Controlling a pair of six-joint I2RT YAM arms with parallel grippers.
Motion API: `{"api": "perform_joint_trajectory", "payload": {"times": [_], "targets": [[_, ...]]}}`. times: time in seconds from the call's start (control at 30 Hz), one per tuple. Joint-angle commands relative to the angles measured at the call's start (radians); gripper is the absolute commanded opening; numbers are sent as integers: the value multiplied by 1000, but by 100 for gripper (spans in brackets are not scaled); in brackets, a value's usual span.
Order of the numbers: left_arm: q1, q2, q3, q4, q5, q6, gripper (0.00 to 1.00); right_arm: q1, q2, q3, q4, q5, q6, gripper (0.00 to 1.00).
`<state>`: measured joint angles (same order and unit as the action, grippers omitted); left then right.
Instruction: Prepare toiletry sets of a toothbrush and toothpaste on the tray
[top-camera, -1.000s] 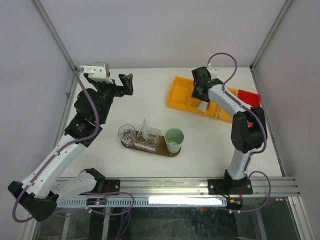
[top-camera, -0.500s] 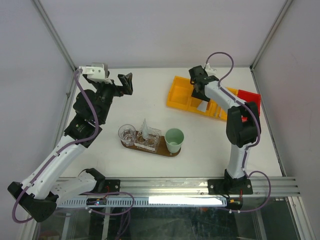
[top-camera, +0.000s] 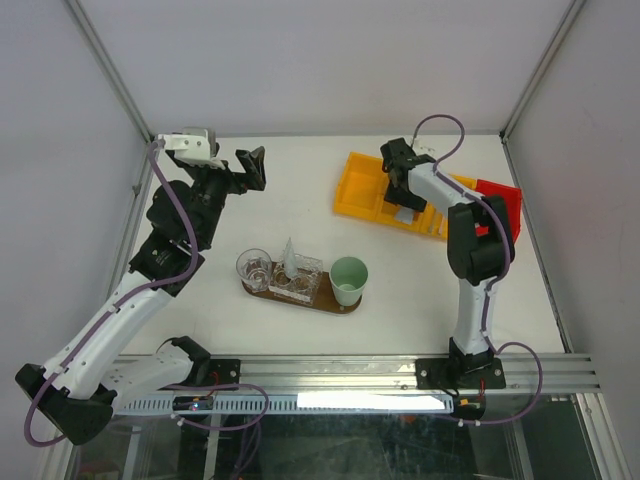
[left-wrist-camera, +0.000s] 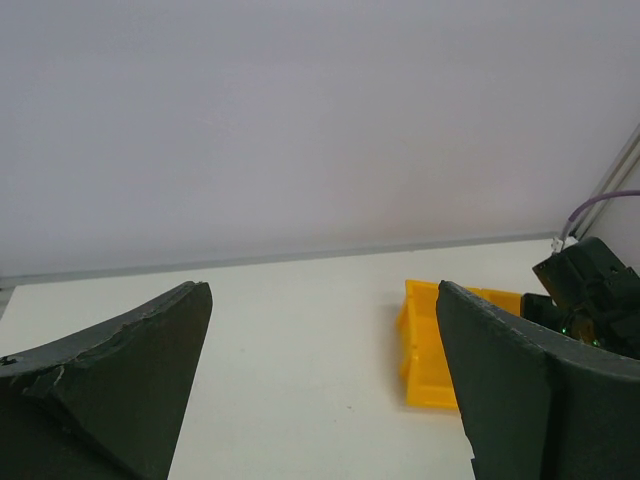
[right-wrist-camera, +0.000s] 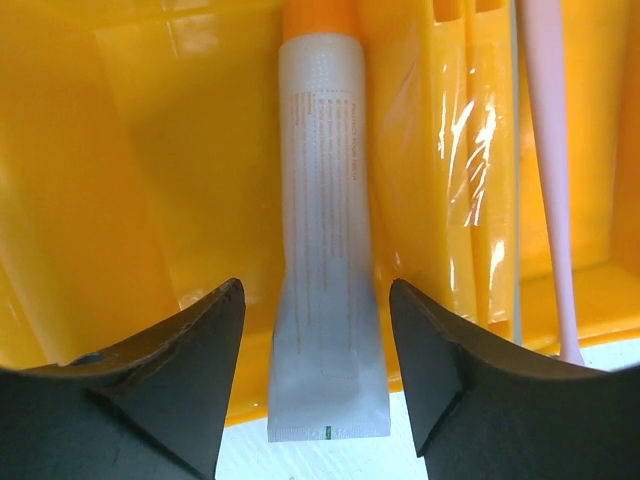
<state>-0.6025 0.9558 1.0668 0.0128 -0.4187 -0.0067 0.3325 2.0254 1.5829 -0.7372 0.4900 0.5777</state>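
The dark wooden tray (top-camera: 345, 305) lies front centre and carries two clear glasses (top-camera: 254, 268) and a mint-green cup (top-camera: 349, 275). A white toothpaste tube (top-camera: 289, 255) stands in the middle glass. My right gripper (top-camera: 403, 193) is open, its jaws on either side of a white toothpaste tube (right-wrist-camera: 322, 250) with an orange cap. That tube lies in the yellow bin (right-wrist-camera: 160, 150), its flat end over the rim. A pinkish toothbrush (right-wrist-camera: 552, 180) lies in the compartment to the right. My left gripper (top-camera: 257, 167) is open and empty, held above the table at the back left.
The yellow compartmented bin (top-camera: 362, 188) sits at the back right and also shows in the left wrist view (left-wrist-camera: 432, 345). A red bin (top-camera: 498, 194) is beside it on the right. Walls close in the back and both sides.
My right gripper has come down and slightly right into the yellow bin, around the tube. The right arm has folded closer over the bin. The left arm has not moved.
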Motion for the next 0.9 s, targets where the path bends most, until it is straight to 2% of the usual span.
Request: {"api": "perform_joint_trajectory", "payload": {"times": [0.0,0.37,0.6,0.87], "targets": [[-3,-11,0,62,11,15,99,-12,0,13,37,-18,20,63],[-3,-16,-2,64,1,25,99,-15,42,38,37,-53,48,60],[-3,-11,-1,64,3,26,99,-15,-43,-11,67,-85,64,50],[-2,-8,-2,64,9,26,99,-15,-199,-119,155,-133,83,45]]}}
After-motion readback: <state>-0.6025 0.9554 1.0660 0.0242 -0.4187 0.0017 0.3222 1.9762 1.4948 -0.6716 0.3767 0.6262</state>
